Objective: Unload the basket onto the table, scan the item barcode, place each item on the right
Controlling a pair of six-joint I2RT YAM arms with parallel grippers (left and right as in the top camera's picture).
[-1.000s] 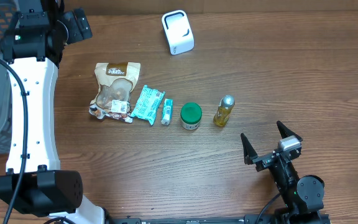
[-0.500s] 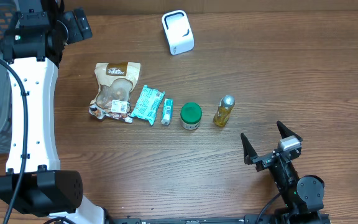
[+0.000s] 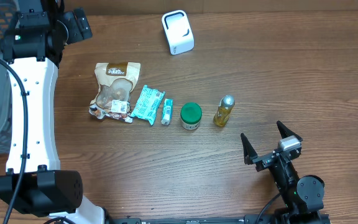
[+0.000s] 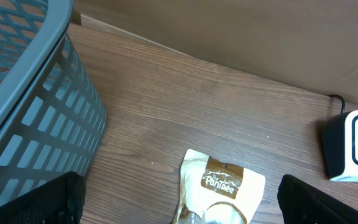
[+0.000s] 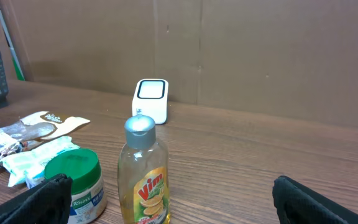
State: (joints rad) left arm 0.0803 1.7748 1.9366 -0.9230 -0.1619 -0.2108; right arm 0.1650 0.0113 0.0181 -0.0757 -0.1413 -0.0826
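A white scanner (image 3: 178,32) stands on the desk (image 3: 303,68). We see a yellow bottle (image 3: 224,111) upright, long axis vertical, between the scanner and our right end effector (image 3: 263,142), whose fingers are spread wide and empty. Our left end effector (image 3: 76,26), also spread apart and empty, sits off to the scanner's left. We judge the right arm nearer to the bottle.

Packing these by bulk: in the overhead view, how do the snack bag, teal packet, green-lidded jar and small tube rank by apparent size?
Largest to smallest:
1. snack bag
2. teal packet
3. green-lidded jar
4. small tube
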